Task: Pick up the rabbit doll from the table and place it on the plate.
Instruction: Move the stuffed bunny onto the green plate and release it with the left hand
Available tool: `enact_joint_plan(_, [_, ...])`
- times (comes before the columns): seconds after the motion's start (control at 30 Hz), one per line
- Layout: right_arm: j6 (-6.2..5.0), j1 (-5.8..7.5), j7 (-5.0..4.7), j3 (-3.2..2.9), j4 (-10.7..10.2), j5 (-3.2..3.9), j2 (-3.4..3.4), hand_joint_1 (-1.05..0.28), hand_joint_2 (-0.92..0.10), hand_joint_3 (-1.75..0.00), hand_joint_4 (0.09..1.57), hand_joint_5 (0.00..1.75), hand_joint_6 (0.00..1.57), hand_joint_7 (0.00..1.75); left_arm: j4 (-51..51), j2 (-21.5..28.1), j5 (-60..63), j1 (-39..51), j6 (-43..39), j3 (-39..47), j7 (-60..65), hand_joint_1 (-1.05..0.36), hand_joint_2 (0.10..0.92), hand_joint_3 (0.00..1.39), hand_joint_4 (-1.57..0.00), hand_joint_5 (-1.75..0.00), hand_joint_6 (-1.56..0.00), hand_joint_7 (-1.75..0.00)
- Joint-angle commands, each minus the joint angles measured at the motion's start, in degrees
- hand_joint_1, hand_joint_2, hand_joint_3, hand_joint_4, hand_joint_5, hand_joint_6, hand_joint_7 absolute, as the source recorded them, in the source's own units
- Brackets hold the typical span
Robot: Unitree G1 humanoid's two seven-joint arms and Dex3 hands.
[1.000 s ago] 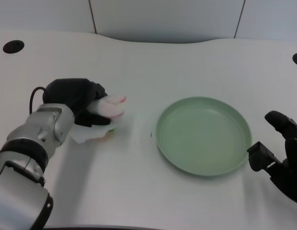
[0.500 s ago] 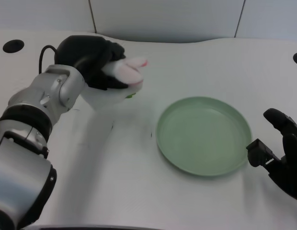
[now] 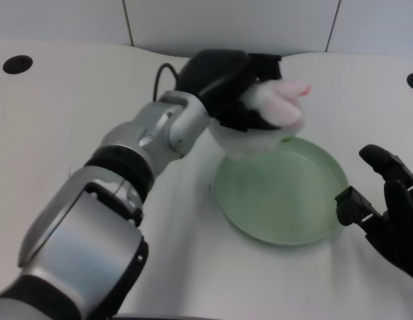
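Note:
My left hand grips the rabbit doll, a white plush with pink ears pointing right. Hand and doll hang in the air over the far left part of the green plate, which lies on the white table right of centre. The doll's white body hangs below my fingers, just above the plate's far rim. Most of the doll's head is hidden inside my black fingers.
My right hand waits at the picture's right edge, close to the plate's right rim. Dark round holes sit in the tabletop at the far left and far right. A grey wall runs behind the table.
My left arm has swung right and risen, carrying the doll from the table's left-centre to over the plate's far left rim. The right hand has barely moved.

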Motion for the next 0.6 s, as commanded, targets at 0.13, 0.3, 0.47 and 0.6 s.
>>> enact_joint_plan(0.13, [-0.47, 1.94, -0.42, 0.35, -2.06, 0.23, 1.17, -0.64, -0.92, -0.18, 0.6, 1.75, 0.65, 1.29, -0.48, -2.6, 2.24, 0.43, -1.22, -2.88, 1.23, -0.55, 0.921, 0.31, -0.8, -1.75, -0.59, -1.72])
enact_joint_plan(0.3, [-0.48, 3.64, -1.82, 1.12, -5.18, 0.38, 2.78, -0.63, -0.92, -0.18, 0.61, 1.75, 0.65, 1.3, -0.2, -3.82, 3.9, 0.88, 0.13, -5.19, 0.63, -0.53, 0.921, 0.3, -0.78, -1.75, -0.62, -1.6])
enact_joint_plan(0.47, [-0.01, 5.47, -2.92, 1.84, -8.43, 0.52, 3.28, -0.63, -0.92, -0.19, 0.6, 1.75, 0.63, 1.34, 0.09, -3.67, 5.05, 1.64, 1.91, -6.47, 0.39, -0.52, 0.921, 0.29, -0.77, -1.74, -0.64, -1.53])
enact_joint_plan(0.6, [0.14, 6.27, -2.46, 2.04, -9.52, 1.08, 3.35, -0.62, -0.92, -0.21, 0.6, 1.75, 0.61, 1.36, 0.62, -3.31, 8.53, 1.63, 6.53, -10.12, 0.1, -0.62, 0.921, 0.34, -0.72, -1.51, -0.65, -1.24])
